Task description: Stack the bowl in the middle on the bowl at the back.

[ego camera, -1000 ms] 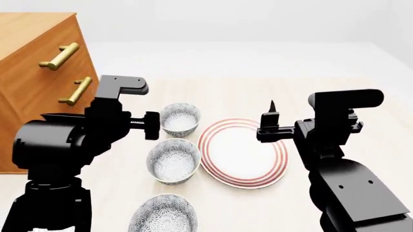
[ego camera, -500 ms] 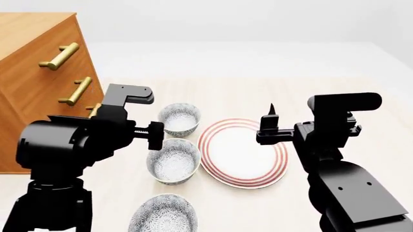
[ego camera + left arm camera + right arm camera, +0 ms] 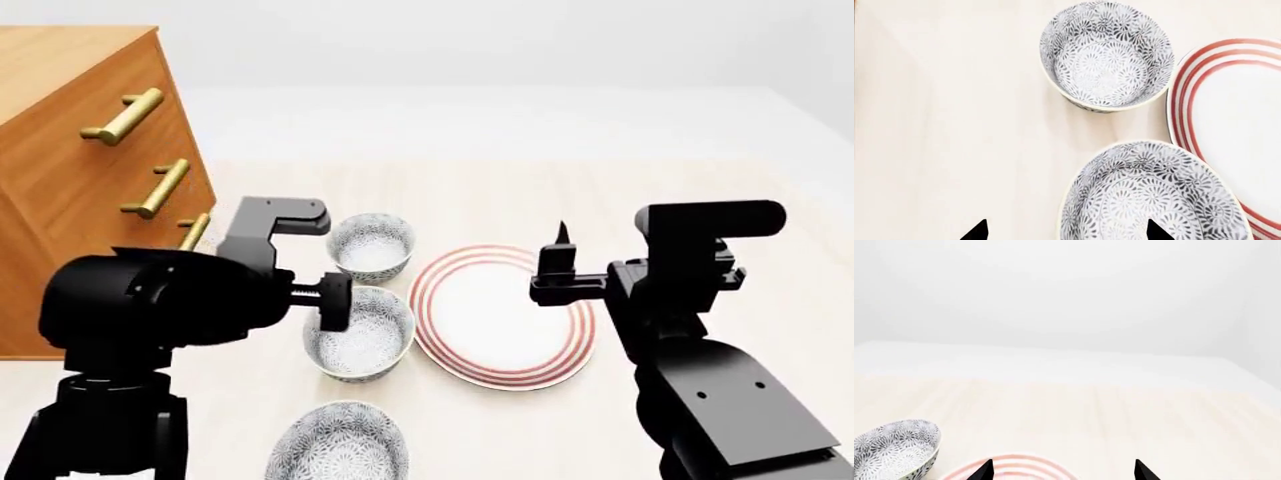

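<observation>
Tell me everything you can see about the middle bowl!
The middle bowl is small, round and deep, white with a fine dark grey-blue flower pattern inside and out. It looks like glazed ceramic. It stands upright and empty on the pale wooden table, in a row between the back bowl and the front bowl. The red-ringed plate lies right beside it; whether they touch is unclear. The open left gripper hovers over its rim, not holding it.

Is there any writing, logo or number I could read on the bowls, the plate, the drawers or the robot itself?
None. The three bowls, such as the middle one, carry only a fine floral pattern, the plate only red rings, and the wooden dresser and black arms are unmarked.
</observation>
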`<state>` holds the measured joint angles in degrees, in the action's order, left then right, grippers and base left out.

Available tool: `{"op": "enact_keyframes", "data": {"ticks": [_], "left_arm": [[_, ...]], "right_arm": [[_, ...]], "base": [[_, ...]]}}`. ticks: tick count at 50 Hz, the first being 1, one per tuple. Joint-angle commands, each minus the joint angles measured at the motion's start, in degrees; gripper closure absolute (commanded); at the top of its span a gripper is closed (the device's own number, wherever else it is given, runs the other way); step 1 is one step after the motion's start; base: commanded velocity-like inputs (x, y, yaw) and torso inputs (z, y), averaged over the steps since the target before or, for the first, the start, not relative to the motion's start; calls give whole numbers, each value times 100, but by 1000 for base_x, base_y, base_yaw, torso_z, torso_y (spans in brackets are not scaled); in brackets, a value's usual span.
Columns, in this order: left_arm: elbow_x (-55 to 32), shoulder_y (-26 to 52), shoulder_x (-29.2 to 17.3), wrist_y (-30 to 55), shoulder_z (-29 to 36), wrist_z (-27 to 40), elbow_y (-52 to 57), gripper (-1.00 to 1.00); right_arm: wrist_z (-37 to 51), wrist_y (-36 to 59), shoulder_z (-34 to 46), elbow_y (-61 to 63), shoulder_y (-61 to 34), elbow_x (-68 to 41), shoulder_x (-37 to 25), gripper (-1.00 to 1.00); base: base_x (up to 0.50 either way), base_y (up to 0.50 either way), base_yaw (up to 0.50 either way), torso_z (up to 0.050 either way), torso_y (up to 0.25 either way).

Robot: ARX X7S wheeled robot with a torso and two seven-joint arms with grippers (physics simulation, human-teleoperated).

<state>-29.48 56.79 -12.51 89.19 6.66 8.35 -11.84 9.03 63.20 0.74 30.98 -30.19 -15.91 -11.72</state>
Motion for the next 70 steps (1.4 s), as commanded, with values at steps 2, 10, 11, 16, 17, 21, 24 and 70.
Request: {"op": "enact_keyframes", "data": {"ticks": [2, 10, 11, 16, 17, 21, 24, 70], "left_arm": [[-435, -64, -31, -77, 30, 395, -223, -100], [-463, -78, -45, -161, 77, 514, -310, -100], [-467, -80, -45, -175, 88, 522, -323, -100], [-472, -106, -32, -244, 133, 563, -419, -100], [-473, -111, -30, -257, 141, 569, -435, -100], [-487, -136, -4, -280, 139, 615, -485, -100], [-510, -161, 15, -273, 128, 652, -487, -100], [-685, -232, 138, -381, 249, 973, -844, -100]], "right_arm": [[43, -6, -14, -23, 54, -32, -12, -100], [50, -18, -25, -34, 69, -71, -9, -100], [51, -32, -23, -45, 73, -73, -6, -100], [54, -90, -17, -102, 92, -82, -1, -100], [56, -96, -18, -107, 96, -85, -2, -100], [56, -123, -24, -119, 124, -101, -6, -100], [58, -131, -31, -115, 137, -116, -8, -100], [163, -265, -55, -185, 253, -239, -63, -100]], "base": [[0, 0, 0, 0, 0], [0, 0, 0, 0, 0], [0, 0, 0, 0, 0], [0, 0, 0, 0, 0], [0, 0, 0, 0, 0], [0, 0, 0, 0, 0], [0, 0, 0, 0, 0], [0, 0, 0, 0, 0]]}}
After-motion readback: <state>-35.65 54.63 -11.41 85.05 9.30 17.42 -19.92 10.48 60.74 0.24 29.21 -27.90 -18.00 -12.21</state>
